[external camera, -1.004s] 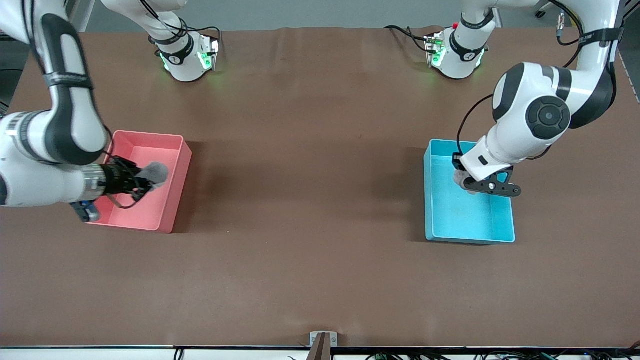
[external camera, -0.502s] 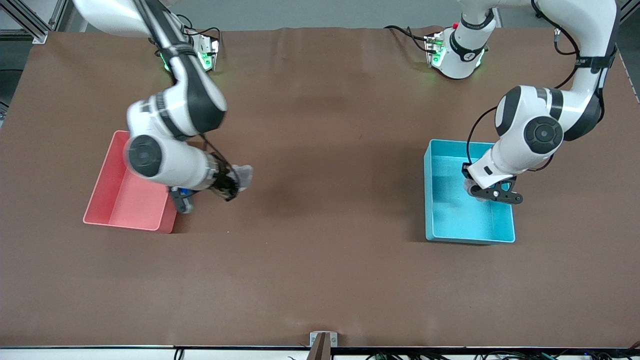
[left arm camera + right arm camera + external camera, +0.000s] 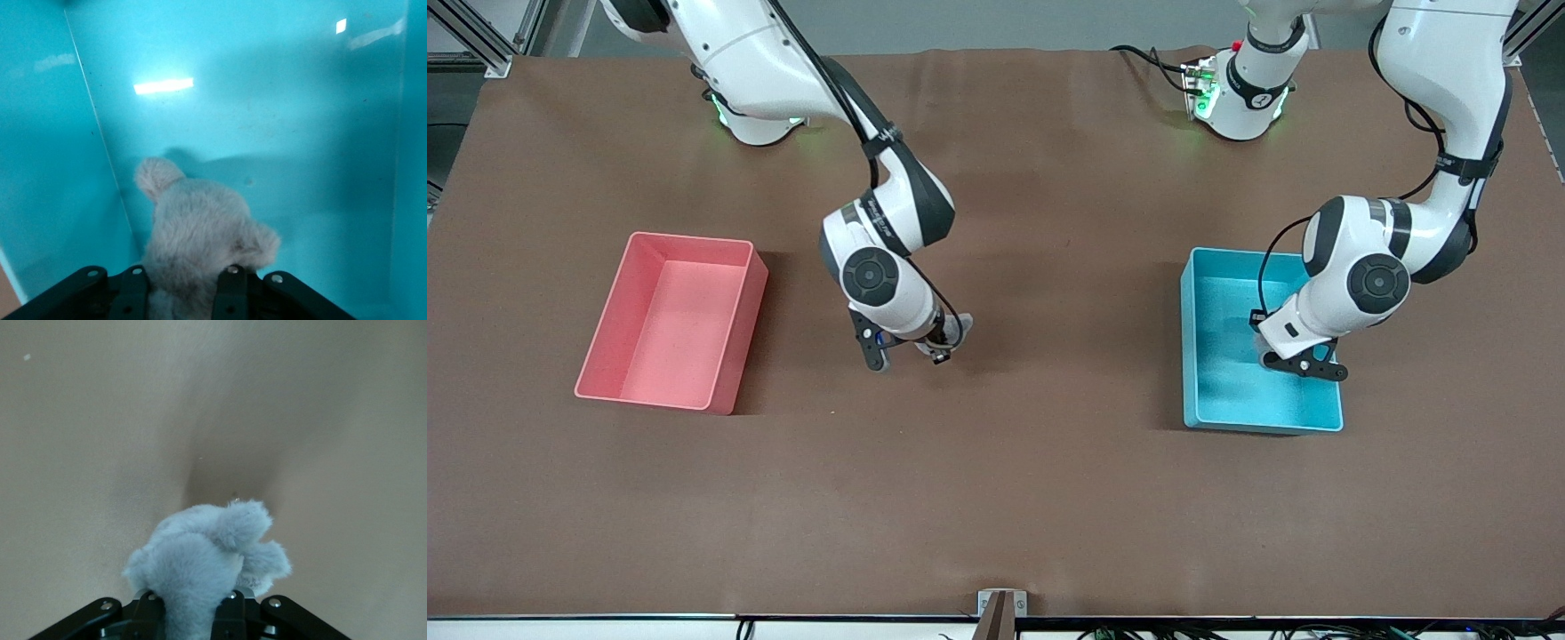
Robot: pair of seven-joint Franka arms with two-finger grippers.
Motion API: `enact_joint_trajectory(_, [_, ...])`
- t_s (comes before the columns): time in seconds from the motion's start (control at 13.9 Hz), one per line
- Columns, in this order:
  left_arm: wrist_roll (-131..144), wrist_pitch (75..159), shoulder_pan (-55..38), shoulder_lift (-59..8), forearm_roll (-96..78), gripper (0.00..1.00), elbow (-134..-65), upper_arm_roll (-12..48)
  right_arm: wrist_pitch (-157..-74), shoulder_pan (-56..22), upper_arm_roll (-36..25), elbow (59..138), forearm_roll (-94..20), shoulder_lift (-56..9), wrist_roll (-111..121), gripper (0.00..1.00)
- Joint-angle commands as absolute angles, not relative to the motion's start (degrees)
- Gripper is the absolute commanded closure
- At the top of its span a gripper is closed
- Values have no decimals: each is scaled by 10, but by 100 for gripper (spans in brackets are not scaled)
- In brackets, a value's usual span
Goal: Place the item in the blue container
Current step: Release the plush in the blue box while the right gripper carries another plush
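Left wrist view: left gripper (image 3: 180, 293) pinching grey plush toy (image 3: 200, 230), blue container (image 3: 280, 100) floor directly below; right gripper (image 3: 941, 348) pinches second plush (image 3: 207, 553) over bare table (image 3: 1049, 498), container toward the left arm's end

Premises appear to be a robotics laboratory. Two white arms are bolted to a table (image 3: 1049, 498) covered in a brown sheet, green status lights glow at their bases, and cabling runs along the table edges. Aluminium framing (image 3: 471, 27) stands at one corner.

We see a pink bin (image 3: 671, 322) on the brown tabletop (image 3: 1032, 462), toward the right arm's end.
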State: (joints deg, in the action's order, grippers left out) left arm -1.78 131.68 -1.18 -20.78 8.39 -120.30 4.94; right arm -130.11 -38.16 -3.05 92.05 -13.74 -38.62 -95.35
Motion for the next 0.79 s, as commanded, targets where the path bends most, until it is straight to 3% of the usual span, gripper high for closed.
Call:
enact_joint_trajectory(0.0, [-21,1317,-10,-207,96,69,-1198,55,-1322,-394,-38,910,-131,-402,-965,94])
enact_joint_trajectory(0.14, [-19,1317,-8,-209,95,55,-1198,55,-1333,-406,-38,911,-131,-410,-965,92])
enact_joint_trajectory(0.29, [-13,1314,-11,-204,95,20,-1196,55,-1337,-418,-37,910,-132,-412,-965,90])
enact_joint_trajectory(0.43, [-16,1306,-11,-188,95,1,-1194,57,-1345,-428,-38,910,-131,-417,-964,83])
enact_joint_trajectory(0.5, [-13,1296,-12,-176,95,1,-1187,57,-1351,-428,-37,910,-131,-418,-963,54])
enact_joint_trajectory(0.57, [-12,1279,-15,-165,95,1,-1174,59,-1354,-428,-38,910,-131,-418,-963,17])
enact_joint_trajectory(0.65, [-13,1246,-13,-153,95,1,-1163,71,-1355,-428,-38,909,-129,-417,-962,0])
enact_joint_trajectory(0.72, [-11,1225,-12,-145,94,1,-1146,81,-1354,-427,-39,907,-129,-416,-960,0])
